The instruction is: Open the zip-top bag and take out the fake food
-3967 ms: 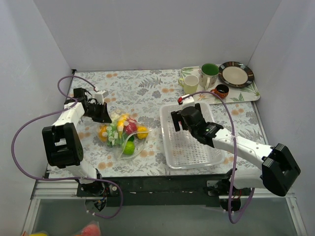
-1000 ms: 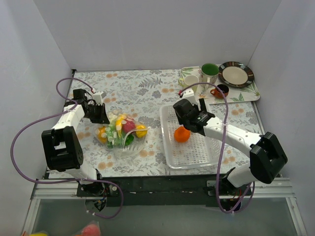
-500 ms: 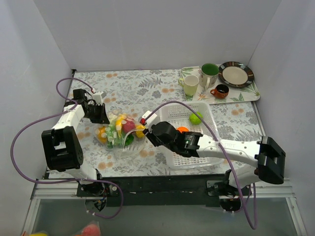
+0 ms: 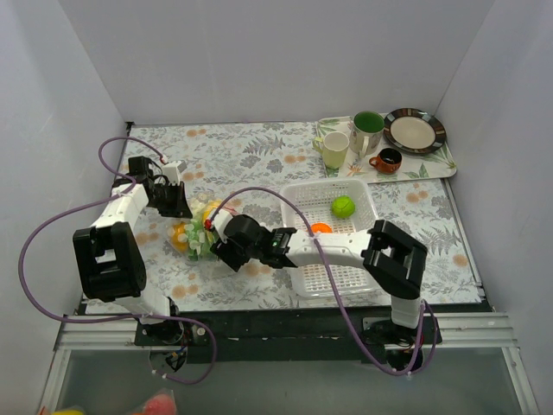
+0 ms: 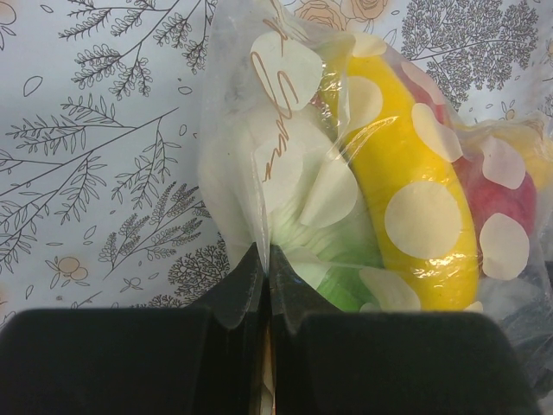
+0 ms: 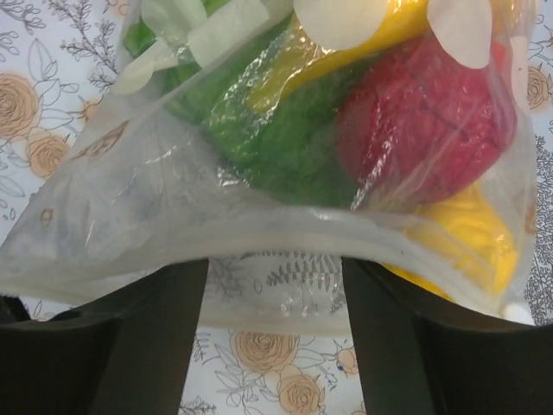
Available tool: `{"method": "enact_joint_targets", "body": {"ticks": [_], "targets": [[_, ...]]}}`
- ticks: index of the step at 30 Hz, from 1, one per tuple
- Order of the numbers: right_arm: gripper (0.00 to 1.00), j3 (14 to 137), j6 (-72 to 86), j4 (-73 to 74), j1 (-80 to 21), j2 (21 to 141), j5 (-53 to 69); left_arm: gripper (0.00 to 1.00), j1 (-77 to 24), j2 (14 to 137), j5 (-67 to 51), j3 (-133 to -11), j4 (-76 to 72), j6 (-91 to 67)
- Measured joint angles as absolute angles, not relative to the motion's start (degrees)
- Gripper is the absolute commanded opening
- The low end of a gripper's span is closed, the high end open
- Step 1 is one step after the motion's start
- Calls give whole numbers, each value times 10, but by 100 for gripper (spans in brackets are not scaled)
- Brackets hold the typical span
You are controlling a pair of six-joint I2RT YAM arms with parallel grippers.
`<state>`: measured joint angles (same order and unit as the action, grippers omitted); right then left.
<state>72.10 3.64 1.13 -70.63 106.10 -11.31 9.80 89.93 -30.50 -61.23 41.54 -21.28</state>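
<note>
left arm [image 4: 125, 203]: white links, black joint housings, large black block near the base. left purple cable [image 4: 30, 238] makes a wide loop. right arm [image 4: 328, 249]: same white-and-black build. right purple cable [image 4: 259, 192] arcs above it; small red fitting [image 4: 208, 222] at the wrist. left tool [image 5: 265, 268], right tool [image 6: 275, 268]: matte black, broad flat fingers.
</note>
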Motion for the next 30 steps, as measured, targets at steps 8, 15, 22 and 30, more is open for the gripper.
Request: {"method": "enact_joint_targets", "body": {"ticks": [8,15,22,30], "targets": [[79,755,2,8,-702,1114,-193,0,98,899,-304,-612,416,-204],[80,753,-45,-20,-699,1114,-271,0,98,899,-304,-612,416,-195],[80,748,-76,-46,-677,1115,-294,0,99,899,-304,-612,418,-186],[72,771,-77,-54,-637,1180,-280,0,99,899,-306,-612,432,-163]]}}
